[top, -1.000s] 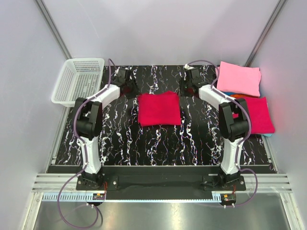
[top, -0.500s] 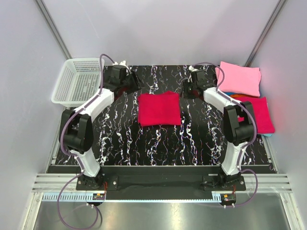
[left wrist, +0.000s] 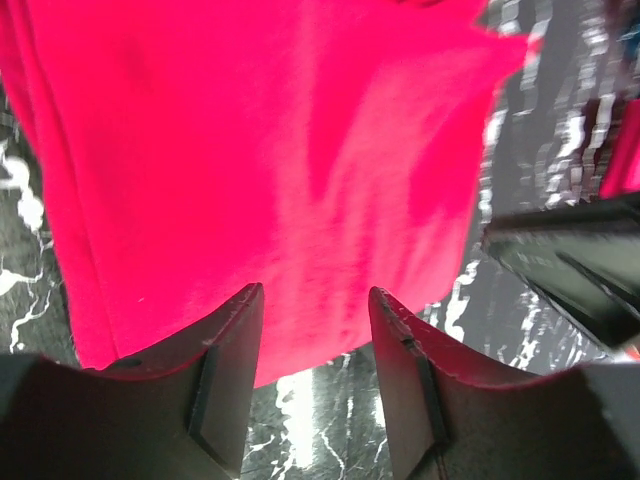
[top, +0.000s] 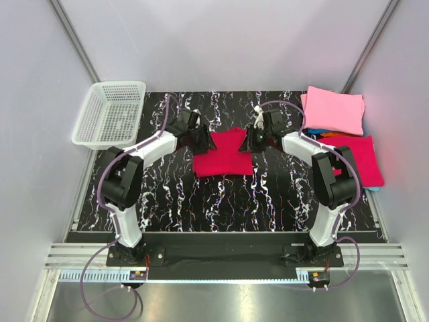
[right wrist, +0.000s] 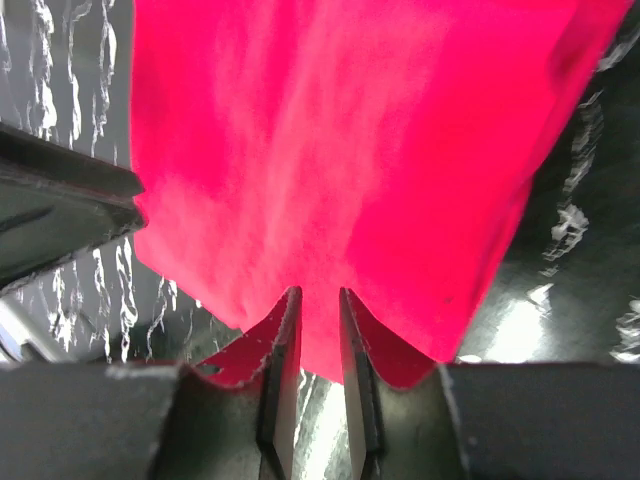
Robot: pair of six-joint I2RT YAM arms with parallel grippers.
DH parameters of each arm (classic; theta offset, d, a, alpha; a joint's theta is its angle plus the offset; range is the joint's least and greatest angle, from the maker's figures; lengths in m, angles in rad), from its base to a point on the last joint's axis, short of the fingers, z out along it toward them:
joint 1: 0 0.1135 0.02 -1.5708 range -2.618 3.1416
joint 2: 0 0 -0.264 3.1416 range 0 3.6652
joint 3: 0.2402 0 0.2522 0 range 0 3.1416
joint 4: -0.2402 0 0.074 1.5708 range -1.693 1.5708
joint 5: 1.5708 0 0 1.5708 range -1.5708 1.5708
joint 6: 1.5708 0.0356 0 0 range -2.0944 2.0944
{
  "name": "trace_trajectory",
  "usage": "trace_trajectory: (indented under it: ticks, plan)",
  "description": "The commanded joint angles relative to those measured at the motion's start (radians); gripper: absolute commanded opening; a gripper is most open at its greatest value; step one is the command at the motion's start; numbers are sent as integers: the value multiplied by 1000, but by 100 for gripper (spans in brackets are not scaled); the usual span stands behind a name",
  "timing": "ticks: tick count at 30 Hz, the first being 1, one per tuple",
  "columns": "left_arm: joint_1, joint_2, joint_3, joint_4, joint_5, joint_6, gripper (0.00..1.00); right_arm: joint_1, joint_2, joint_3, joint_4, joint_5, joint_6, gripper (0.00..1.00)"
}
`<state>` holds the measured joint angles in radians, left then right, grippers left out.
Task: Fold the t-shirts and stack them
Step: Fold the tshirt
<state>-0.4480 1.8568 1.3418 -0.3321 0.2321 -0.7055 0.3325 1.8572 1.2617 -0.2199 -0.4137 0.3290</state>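
Shows the folded crimson t-shirt (top: 223, 153) flat on the marble table (top: 167, 194), in the centre of the top view. Places the left gripper (top: 203, 139) now over the lower left part of this shirt and the right gripper (top: 249, 139) over the lower right part. Differs from 1 second ago, with both then close beside the upper corners of the cloth. Keeps the left jaws moderately wide in the wrist view, with the red edge just beyond the gap and no pad pressing on it. Narrows the right jaws to a thin slit, with the red edge right at the tips; cannot tell yet whether already pinching. Looks like the start of a 2-corner pick, so probably no more folding for this shirt, only the carry. Leaves the likely goal at the upper right of the frame: the pink t-shirt (top: 333, 109) and, just below it, a second crimson t-shirt (top: 362, 159).
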Motion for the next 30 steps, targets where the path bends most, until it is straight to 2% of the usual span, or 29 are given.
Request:
trace_trajectory:
  ticks: [1, 7, 11, 13, 16, 21, 25, 30]
  plan:
    - [-4, 5, -30, -11, -8, -28, 50, 19, 13, -88, 71, -88, 56, 27]
    - [-4, -21, -93, -47, -48, -29, 50, 25, -7, -238, 160, -86, 99, 27]
    - [-12, 24, -98, -74, -77, -23, 49, 23, 31, -266, 163, -59, 102, 26]
    - [-17, 41, -89, -117, -137, -15, 48, 23, 36, -272, 157, -25, 102, 26]
    - [-29, 56, -64, -189, -262, 6, 48, 25, 33, -260, 117, 42, 97, 26]
    - [-43, 87, -12, -294, -457, 43, 49, 23, 56, -190, -48, 209, 74, 27]
    - [-41, 113, 14, -358, -546, 51, 48, 23, 51, -165, -107, 291, 71, 27]
    - [-43, 125, 43, -386, -576, 54, 48, 23, 46, -154, -148, 329, 68, 27]
